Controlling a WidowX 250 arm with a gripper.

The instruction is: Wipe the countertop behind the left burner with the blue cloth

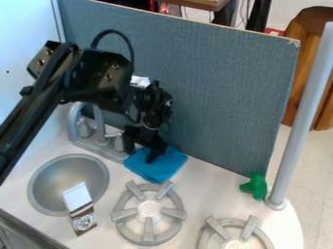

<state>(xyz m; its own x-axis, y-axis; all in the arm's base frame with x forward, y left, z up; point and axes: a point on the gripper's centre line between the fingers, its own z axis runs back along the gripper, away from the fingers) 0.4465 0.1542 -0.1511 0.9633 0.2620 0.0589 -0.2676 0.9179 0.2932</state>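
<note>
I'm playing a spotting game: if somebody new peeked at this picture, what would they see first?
Probably the big black robot arm coming in from the left, with its tool down at a bright blue cloth near the grey divider. Next, maybe the green thing beside the pole, and the brown-and-white carton at the sink's edge.

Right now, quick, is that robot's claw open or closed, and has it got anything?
Gripper: open, right at the blue cloth; whether it touches it, I can't tell.
</note>
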